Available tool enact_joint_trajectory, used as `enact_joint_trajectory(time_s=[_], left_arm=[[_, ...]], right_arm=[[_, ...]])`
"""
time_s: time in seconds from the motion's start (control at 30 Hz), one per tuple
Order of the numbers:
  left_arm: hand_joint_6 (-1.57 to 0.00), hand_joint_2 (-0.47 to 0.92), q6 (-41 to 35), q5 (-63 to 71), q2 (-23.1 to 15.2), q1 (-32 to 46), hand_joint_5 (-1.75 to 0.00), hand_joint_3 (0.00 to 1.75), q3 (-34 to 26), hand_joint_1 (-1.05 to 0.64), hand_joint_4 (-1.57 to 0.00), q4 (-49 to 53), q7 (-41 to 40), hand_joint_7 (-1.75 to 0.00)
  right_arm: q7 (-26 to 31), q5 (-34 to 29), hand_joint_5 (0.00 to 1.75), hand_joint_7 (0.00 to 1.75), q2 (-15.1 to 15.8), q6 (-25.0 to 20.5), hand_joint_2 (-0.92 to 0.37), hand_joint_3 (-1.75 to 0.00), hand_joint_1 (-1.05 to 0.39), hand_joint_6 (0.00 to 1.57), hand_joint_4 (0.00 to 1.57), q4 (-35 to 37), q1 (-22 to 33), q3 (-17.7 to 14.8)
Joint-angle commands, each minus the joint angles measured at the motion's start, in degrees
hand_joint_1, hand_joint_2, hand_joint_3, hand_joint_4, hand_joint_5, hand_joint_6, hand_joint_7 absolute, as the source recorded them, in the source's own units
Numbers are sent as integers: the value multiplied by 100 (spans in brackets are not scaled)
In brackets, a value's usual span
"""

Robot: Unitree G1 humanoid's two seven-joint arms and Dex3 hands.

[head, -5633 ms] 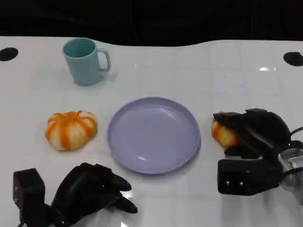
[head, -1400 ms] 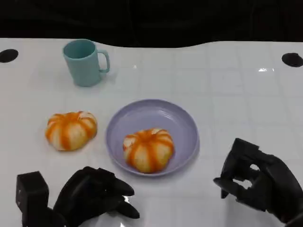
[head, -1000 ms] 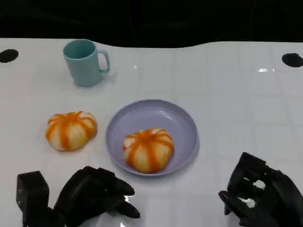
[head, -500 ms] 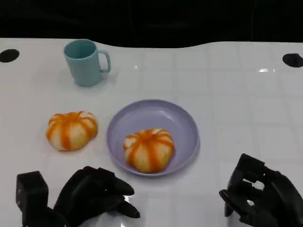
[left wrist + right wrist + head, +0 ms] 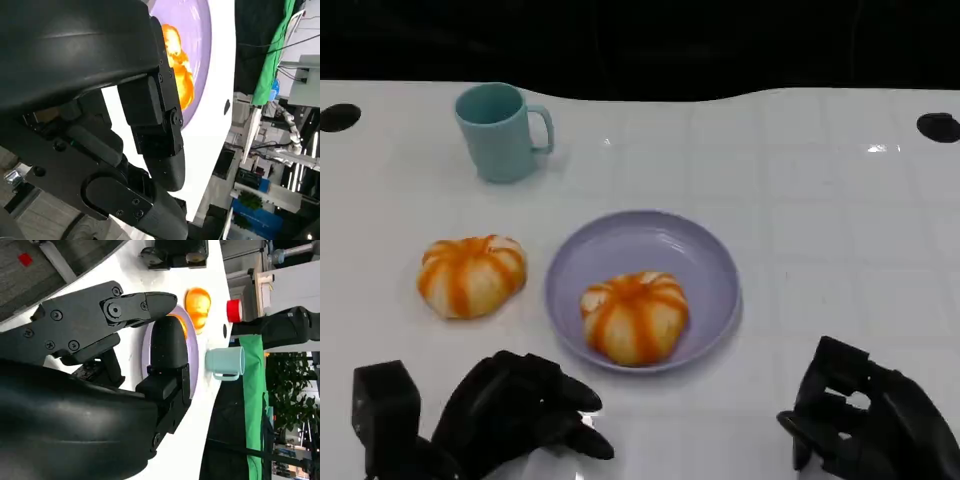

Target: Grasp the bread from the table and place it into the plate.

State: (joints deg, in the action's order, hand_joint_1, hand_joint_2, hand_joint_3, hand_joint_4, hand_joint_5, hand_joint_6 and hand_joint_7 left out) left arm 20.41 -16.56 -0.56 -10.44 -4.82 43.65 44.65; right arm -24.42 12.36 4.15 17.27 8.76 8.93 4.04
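Observation:
A lavender plate [image 5: 660,245] sits mid-table with one orange-striped bread [image 5: 633,317] lying in its near half. Another striped bread [image 5: 470,275] lies on the table left of the plate. My right hand [image 5: 865,425] hovers near the table's front edge, right of the plate, fingers closed and holding nothing. My left hand [image 5: 515,412] hovers at the front left, also holding nothing. The left wrist view shows the plate [image 5: 200,30] and its bread [image 5: 177,65] beyond my left hand [image 5: 150,125]. Past my right hand [image 5: 150,340], the right wrist view has the plate [image 5: 194,375] and the table bread [image 5: 197,302].
A teal mug [image 5: 500,130] stands at the back left, handle to the right; it shows as the mug [image 5: 225,362] in the right wrist view. Two dark round holes [image 5: 338,115] mark the table's far corners. White tabletop lies open right of the plate.
The bread my right hand gripped beside the plate now lies in the plate. The right hand has let go and drawn back toward the front edge. The left hand has not moved.

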Motion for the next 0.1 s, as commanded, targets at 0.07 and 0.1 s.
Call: enact_joint_trajectory(time_s=[0.07,0.1], left_arm=[[-156,74,200,90,-123,-35,-17,1,-37,-105,-157,213,-28,0],[-157,74,213,89,-122,-51,-17,1,-44,-105,-157,234,-26,0]], right_arm=[[-103,45,175,174,-33,364,-92,-29,-55,63,82,380,-165,-133],[-89,28,175,174,-41,377,-92,-29,-56,63,83,412,-190,-140]])
